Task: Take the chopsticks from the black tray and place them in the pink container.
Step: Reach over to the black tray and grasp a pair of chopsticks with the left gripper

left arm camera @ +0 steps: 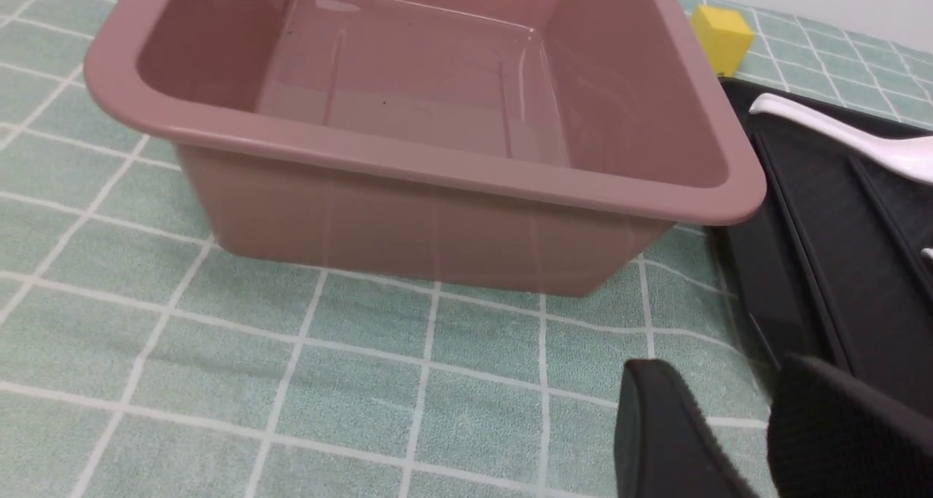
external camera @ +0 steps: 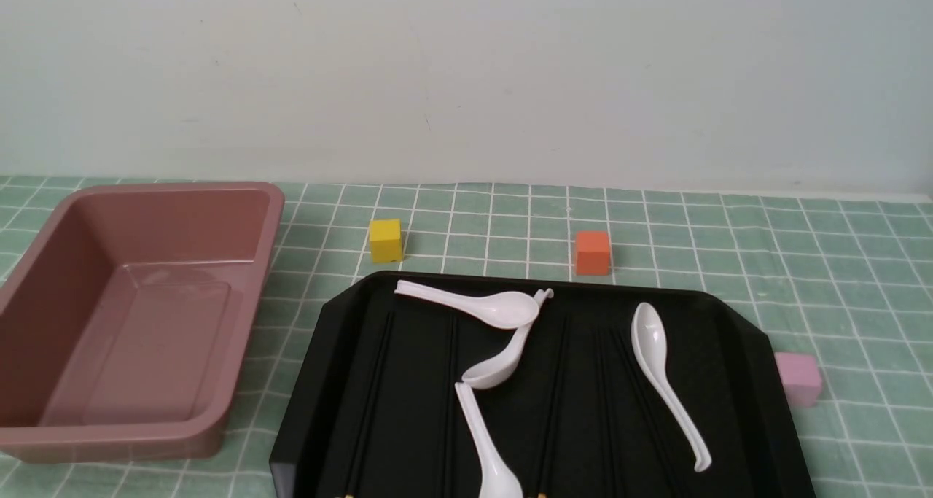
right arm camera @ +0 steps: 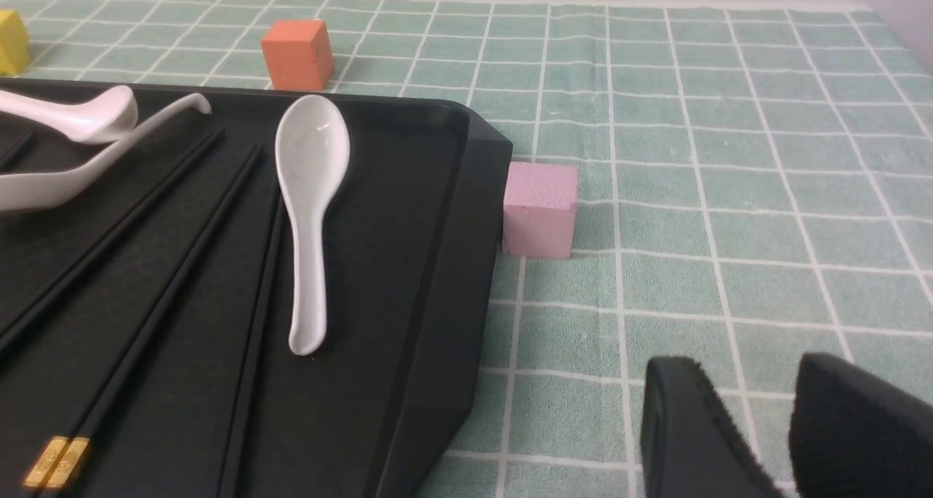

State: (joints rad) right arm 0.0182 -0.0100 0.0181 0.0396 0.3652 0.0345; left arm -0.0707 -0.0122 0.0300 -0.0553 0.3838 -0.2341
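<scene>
Left jaws: spread, empty, low over the tabletop [left arm camera: 364, 352], between the tub [left arm camera: 437, 155] and the tray. Right jaws: spread, empty, over bare cloth just off the tray's [right arm camera: 408, 250] right edge. Nothing gripped yet.

Chopsticks [right arm camera: 182, 265] all lie flat in the tray, gold bands at the near end. The tub has nothing in it.

Risks, as I judge them:
- Black sticks on a black floor are easy to miss, and the jaws may scrape the tray instead.
- Sticks lie close together, so two may get pinched and one dropped.
- A spoon [right arm camera: 310, 192] lies just beside one stick and may get nudged or grabbed.
- Pinched near an end, a stick would tip and could catch the tub's rim.
- A hard press may shove the tray into the pink cube [right arm camera: 539, 206] at its edge.
</scene>
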